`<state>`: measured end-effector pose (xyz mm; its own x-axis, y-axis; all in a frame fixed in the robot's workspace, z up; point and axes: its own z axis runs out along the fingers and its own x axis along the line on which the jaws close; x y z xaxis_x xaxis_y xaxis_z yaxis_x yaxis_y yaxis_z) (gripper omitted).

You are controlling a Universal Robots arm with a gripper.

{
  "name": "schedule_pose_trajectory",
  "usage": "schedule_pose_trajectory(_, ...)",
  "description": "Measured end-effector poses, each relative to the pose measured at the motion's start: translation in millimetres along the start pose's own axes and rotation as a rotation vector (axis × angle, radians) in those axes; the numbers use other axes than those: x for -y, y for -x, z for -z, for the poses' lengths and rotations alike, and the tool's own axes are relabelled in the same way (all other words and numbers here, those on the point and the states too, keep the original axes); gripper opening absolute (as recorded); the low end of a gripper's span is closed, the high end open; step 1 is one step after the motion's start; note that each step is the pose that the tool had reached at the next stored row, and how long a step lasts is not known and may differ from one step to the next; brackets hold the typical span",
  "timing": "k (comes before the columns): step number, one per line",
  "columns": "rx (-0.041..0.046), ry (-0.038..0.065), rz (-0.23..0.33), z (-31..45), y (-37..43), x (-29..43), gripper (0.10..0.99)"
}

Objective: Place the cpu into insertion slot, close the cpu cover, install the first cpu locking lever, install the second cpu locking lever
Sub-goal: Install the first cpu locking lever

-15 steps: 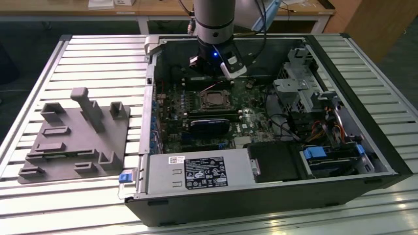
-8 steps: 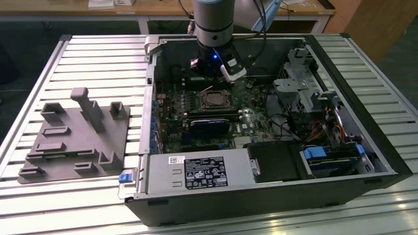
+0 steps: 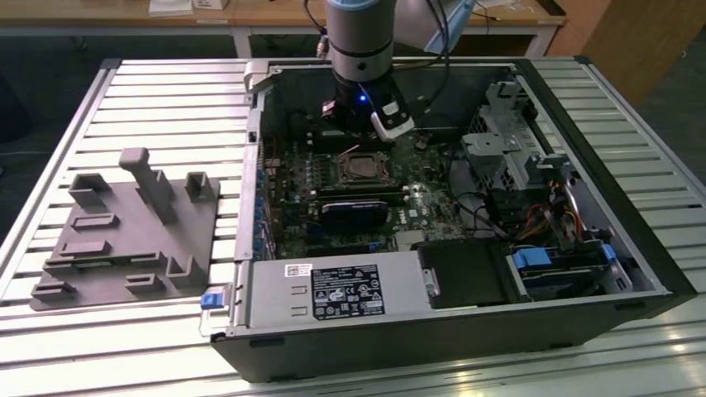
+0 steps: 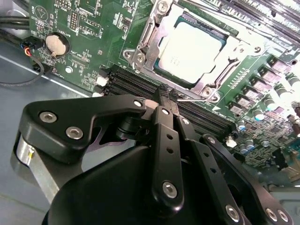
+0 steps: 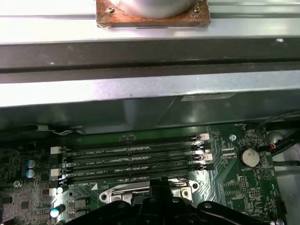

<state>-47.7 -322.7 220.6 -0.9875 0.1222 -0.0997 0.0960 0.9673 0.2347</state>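
Note:
The cpu (image 4: 190, 46), a pale silver square, lies in the insertion slot (image 3: 359, 169) on the green motherboard. The cpu cover (image 4: 140, 47), a silver metal frame, lies flat around it; its edge (image 5: 180, 191) shows in the first wrist view too. My gripper (image 4: 168, 99) is shut, its black fingertips (image 4: 162, 101) pressed together just beside the socket's near edge. A thin wire locking lever end (image 4: 190, 99) sticks out right next to the fingertips; I cannot tell whether it is pinched. In the exterior view the gripper (image 3: 353, 142) hangs over the socket's far side.
Long black memory slots (image 5: 131, 159) run between the socket and the case wall (image 5: 140, 89). A coin battery (image 4: 56, 44) sits on the board. A blue card (image 3: 353, 217), the power supply (image 3: 331, 294) and drive cages (image 3: 513, 153) crowd the case. A grey fixture tray (image 3: 121, 231) lies at the exterior view's left.

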Motion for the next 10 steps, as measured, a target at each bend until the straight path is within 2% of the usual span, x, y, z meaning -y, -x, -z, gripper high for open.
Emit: schedule_pose_trajectory(10, 0.0125, -0.007, -0.046, -4.1, -1.0, -4.7, 0.106)
